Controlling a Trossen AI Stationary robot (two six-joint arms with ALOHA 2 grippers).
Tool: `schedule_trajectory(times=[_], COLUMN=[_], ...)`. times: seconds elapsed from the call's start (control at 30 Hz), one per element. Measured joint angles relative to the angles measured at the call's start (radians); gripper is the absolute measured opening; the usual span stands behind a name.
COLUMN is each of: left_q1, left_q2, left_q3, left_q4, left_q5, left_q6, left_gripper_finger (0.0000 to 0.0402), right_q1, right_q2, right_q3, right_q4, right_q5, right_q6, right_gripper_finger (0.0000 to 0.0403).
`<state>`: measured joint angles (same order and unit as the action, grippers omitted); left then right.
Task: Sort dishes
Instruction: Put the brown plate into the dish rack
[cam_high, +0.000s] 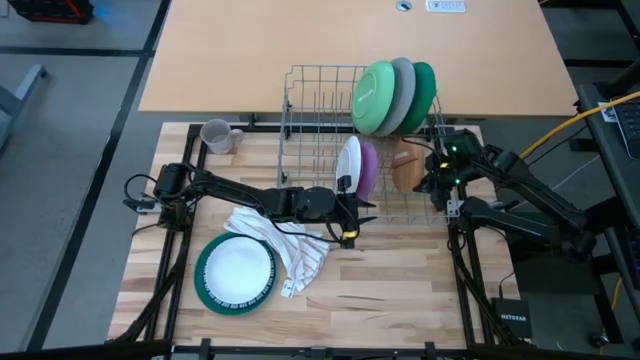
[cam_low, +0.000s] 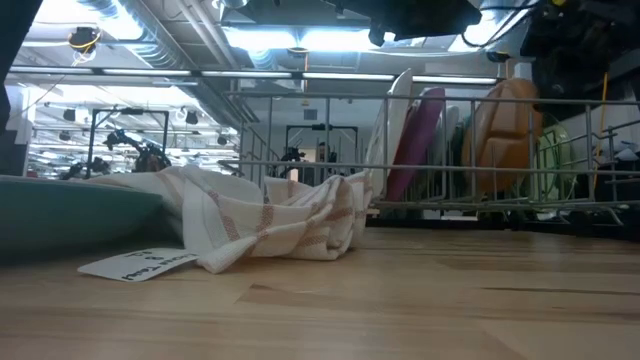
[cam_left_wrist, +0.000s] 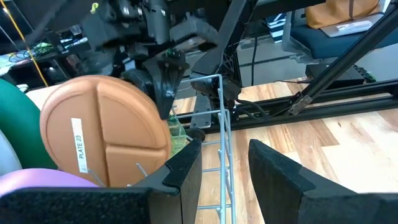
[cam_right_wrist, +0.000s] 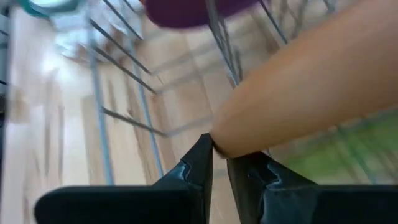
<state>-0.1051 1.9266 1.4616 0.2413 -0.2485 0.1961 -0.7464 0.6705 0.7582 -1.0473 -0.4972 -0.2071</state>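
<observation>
A grey wire rack (cam_high: 310, 110) holds green (cam_high: 375, 97), grey (cam_high: 403, 90) and teal (cam_high: 426, 92) plates on edge at its far right. A white plate (cam_high: 348, 160), a purple plate (cam_high: 368, 168) and a brown plate (cam_high: 405, 170) stand on edge nearer. My right gripper (cam_high: 425, 178) is shut on the brown plate (cam_right_wrist: 311, 87). My left gripper (cam_high: 352, 208) is open at the rack's near edge; nothing is between its fingers (cam_left_wrist: 225, 165). A teal-rimmed plate (cam_high: 235, 272) lies flat on the table. My right gripper pinches the brown plate's rim (cam_right_wrist: 222, 142) between its two fingers, on the plate's right-hand edge. The fingers (cam_left_wrist: 163, 87) come slanting down from the table's right side. The plate stands on edge in the rack, between its wires.
A white striped cloth (cam_high: 285, 245) lies crumpled on the table between the flat plate and the rack, with a paper tag (cam_low: 135, 265) by it. A grey mug (cam_high: 218, 135) stands at the far left. Bare wood shows along the near edge (cam_high: 400, 300).
</observation>
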Motion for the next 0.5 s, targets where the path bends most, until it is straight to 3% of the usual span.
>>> schedule_trajectory(times=[0.5], left_q1=[0.0], left_q2=[0.0], left_q3=[0.0], left_q4=[0.0], left_q5=[0.0], left_q6=[0.006], left_gripper_finger=[0.0123], right_q1=[0.0], right_q2=[0.005], right_q3=[0.0], right_q4=[-0.007], right_q5=[0.053], right_q6=[0.077], right_gripper_finger=[0.0049])
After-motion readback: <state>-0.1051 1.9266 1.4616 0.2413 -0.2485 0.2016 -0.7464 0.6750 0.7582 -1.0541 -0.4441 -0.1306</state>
